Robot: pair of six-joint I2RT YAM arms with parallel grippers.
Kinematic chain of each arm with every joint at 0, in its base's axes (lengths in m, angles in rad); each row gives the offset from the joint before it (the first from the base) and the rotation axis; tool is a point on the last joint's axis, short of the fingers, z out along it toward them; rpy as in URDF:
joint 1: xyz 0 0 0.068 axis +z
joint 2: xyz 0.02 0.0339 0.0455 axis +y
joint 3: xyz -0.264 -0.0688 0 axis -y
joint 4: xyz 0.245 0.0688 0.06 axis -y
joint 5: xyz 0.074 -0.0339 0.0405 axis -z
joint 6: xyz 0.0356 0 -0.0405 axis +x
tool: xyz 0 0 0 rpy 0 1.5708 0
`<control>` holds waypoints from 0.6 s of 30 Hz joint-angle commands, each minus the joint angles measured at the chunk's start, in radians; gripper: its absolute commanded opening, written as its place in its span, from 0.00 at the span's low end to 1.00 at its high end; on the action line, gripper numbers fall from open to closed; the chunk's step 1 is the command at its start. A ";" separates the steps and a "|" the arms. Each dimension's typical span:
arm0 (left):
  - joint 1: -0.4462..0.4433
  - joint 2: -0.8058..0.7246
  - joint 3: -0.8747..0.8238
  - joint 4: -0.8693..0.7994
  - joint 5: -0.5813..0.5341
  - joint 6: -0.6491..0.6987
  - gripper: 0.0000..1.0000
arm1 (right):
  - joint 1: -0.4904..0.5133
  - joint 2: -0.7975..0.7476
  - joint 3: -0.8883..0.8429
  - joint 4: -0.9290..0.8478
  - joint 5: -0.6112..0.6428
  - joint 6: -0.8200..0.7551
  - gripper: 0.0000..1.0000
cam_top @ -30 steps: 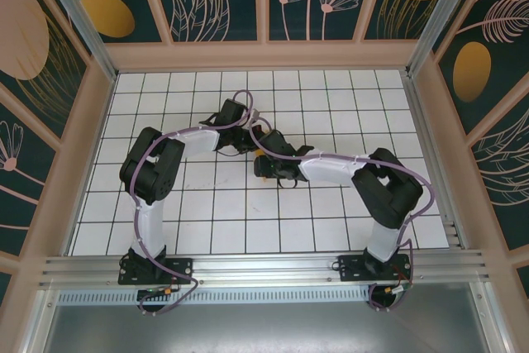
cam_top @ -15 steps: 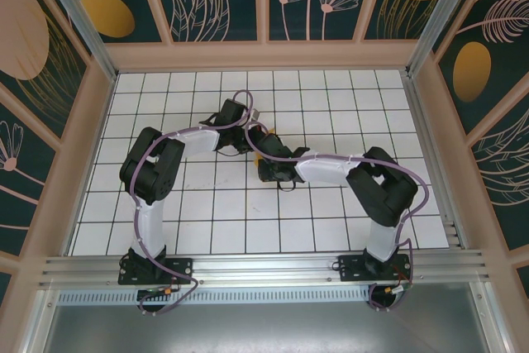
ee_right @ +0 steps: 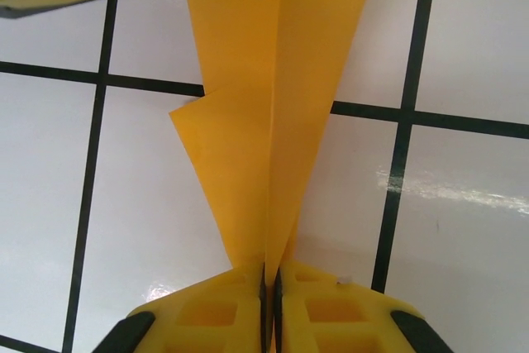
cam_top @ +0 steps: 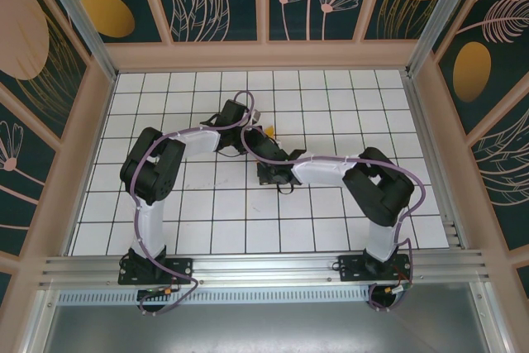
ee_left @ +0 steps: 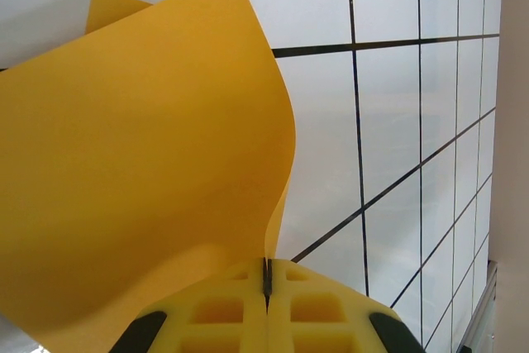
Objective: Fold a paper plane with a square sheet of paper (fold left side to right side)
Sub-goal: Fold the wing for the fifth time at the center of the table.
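Paper (ee_left: 140, 188): orange-yellow sheet, doubled over, standing up over the white grid table (cam_top: 331, 221). In the top view the paper (cam_top: 269, 131) is sitting near the table's centre, between the two wrists. Left gripper (ee_left: 266, 285): pads pressing together, pinching the sheet's lower edge. The sheet is bowing from 6 toward 11 o'clock, its top corner pointing at 12. Right gripper (ee_right: 270, 280): pads slightly apart around the folded layers. There the long axis is running 6 to 12 o'clock, a free corner pointing at 9.
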 commanded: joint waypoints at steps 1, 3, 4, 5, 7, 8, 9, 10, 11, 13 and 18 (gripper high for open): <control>-0.001 -0.016 -0.016 0.006 0.000 0.004 0.04 | 0.010 0.020 0.024 -0.055 0.058 0.011 0.12; -0.001 -0.020 -0.021 0.006 -0.003 0.004 0.04 | 0.010 0.010 0.010 -0.049 0.069 0.024 0.10; -0.001 -0.021 -0.022 0.005 -0.002 0.005 0.04 | 0.010 0.004 0.003 -0.044 0.073 0.028 0.09; -0.001 -0.021 -0.023 0.006 -0.003 0.006 0.04 | 0.010 -0.001 -0.004 -0.035 0.073 0.030 0.09; -0.001 -0.022 -0.023 0.004 -0.003 0.006 0.04 | 0.010 -0.016 -0.017 -0.011 0.060 0.023 0.09; -0.001 -0.023 -0.023 0.004 -0.003 0.006 0.04 | 0.010 -0.024 -0.025 0.003 0.055 0.018 0.10; -0.001 -0.024 -0.023 0.006 -0.002 0.006 0.04 | 0.010 -0.034 -0.031 0.014 0.052 0.013 0.11; -0.002 -0.023 -0.023 0.006 -0.003 0.006 0.04 | 0.010 -0.042 -0.036 0.024 0.052 0.010 0.14; -0.001 -0.023 -0.025 0.005 -0.001 0.006 0.04 | 0.010 -0.051 -0.042 0.035 0.052 0.006 0.17; -0.001 -0.023 -0.026 0.006 -0.001 0.006 0.04 | 0.011 -0.067 -0.054 0.060 0.053 -0.002 0.23; -0.001 -0.025 -0.026 0.006 0.002 0.005 0.04 | 0.010 -0.089 -0.074 0.119 0.073 -0.022 0.35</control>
